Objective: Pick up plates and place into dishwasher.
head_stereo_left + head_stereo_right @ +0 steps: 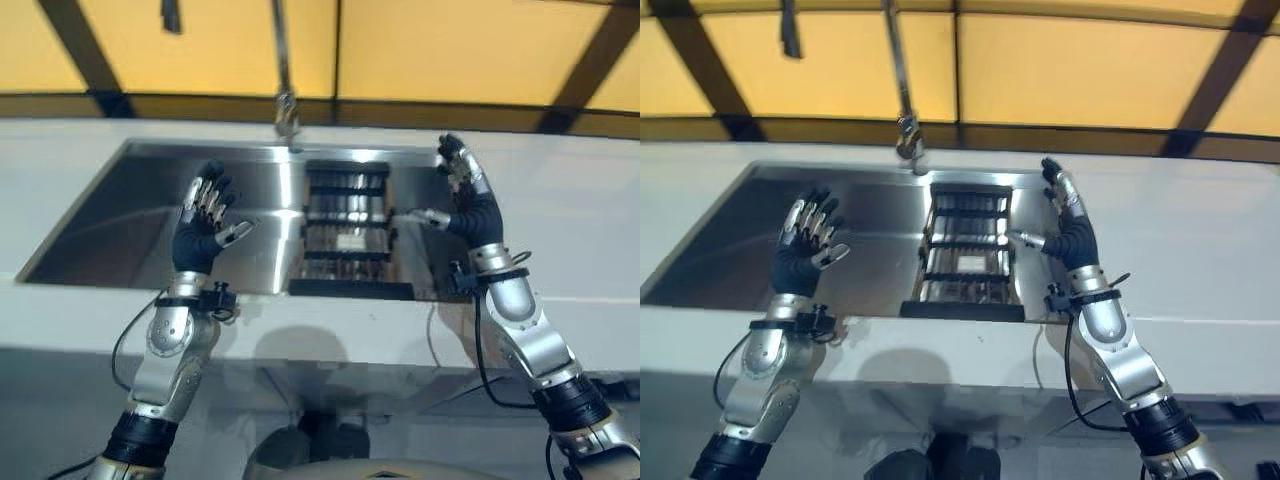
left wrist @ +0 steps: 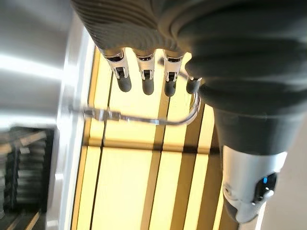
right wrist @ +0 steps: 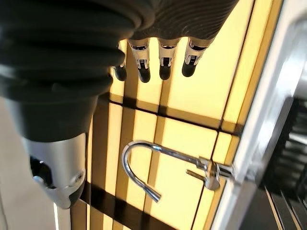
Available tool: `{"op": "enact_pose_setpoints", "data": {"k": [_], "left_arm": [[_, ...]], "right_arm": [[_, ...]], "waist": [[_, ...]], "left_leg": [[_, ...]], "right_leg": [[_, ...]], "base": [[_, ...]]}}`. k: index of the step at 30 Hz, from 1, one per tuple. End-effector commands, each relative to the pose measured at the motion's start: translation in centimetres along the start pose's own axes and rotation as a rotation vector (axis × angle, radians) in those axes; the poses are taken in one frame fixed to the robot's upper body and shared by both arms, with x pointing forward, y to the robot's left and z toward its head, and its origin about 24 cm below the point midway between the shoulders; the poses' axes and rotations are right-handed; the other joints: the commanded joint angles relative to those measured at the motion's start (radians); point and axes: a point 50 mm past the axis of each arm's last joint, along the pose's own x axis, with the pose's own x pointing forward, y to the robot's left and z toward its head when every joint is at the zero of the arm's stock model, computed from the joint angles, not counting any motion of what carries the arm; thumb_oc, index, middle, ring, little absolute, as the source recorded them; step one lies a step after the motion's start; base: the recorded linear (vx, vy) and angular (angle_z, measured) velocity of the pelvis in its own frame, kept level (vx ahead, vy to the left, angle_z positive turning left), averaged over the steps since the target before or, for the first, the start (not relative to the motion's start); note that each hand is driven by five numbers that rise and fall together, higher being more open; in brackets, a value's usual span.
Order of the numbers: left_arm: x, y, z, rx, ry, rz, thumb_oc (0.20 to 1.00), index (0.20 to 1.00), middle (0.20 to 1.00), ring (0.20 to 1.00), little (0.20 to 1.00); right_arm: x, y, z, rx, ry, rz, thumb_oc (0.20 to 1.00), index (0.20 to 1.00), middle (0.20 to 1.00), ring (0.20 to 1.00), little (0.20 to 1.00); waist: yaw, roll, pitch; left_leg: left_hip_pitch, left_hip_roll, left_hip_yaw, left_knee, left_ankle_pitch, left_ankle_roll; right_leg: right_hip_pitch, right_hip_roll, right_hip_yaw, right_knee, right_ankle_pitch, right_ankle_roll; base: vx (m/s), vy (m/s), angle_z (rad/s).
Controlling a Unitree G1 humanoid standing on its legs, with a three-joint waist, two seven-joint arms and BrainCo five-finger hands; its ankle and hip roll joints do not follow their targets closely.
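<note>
A black wire dish rack [image 1: 345, 232] sits in the right part of a steel sink [image 1: 130, 225], with a small pale patch at its middle. My left hand [image 1: 197, 238] is raised over the sink's left basin, left of the rack, fingers spread and straight, holding nothing. My right hand [image 1: 470, 212] is held up at the rack's right side, above the sink's right rim, also open with its thumb pointing toward the rack. In the wrist views the left fingers [image 2: 144, 81] and the right fingers [image 3: 163, 67] are straight and bare.
A chrome faucet [image 1: 285, 110] rises behind the sink, just left of the rack, and arches in the wrist views [image 3: 158, 163]. White counter [image 1: 580, 200] surrounds the sink. A yellow wall with dark bars [image 1: 450, 50] stands behind.
</note>
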Motion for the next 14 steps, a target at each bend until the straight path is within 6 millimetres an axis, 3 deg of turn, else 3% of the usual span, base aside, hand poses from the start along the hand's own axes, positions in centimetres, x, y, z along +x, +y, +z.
{"op": "enact_pose_setpoints", "data": {"k": [1, 6, 14], "left_arm": [[2.1, -1.4, 2.0, 0.033, -0.11, -0.047, 1.0, 1.0, 1.0, 1.0, 1.0], [1.9, -1.1, 1.9, 0.039, -0.069, -0.042, 1.0, 1.0, 1.0, 1.0, 1.0], [2.0, -1.4, 1.1, 0.016, -0.043, -0.059, 1.0, 1.0, 1.0, 1.0, 1.0]], "right_arm": [[1.6, 0.4, 2.2, 0.072, -0.111, -0.005, 1.0, 1.0, 1.0, 1.0, 1.0], [0.6, 1.0, 1.4, 0.114, -0.076, 0.016, 1.0, 1.0, 1.0, 1.0, 1.0], [0.0, 1.5, 0.4, 0.142, -0.036, -0.001, 1.0, 1.0, 1.0, 1.0, 1.0]], "waist": [[0.012, -0.049, -0.085], [0.024, -0.036, -0.116], [0.013, -0.019, -0.121]], "left_leg": [[0.046, 0.003, -0.003, 0.076, -0.097, -0.116], [0.076, 0.069, -0.005, 0.011, -0.06, -0.15], [0.068, 0.099, 0.037, 0.007, -0.041, -0.167]], "right_leg": [[-0.05, -0.095, 0.082, -0.306, 0.265, 0.108], [-0.029, -0.09, 0.021, -0.345, 0.27, 0.108], [-0.016, -0.071, -0.032, -0.359, 0.256, 0.087]], "base": [[0.01, -0.235, 0.55], [0.05, -0.202, 0.56], [-0.01, -0.068, 0.29]]}}
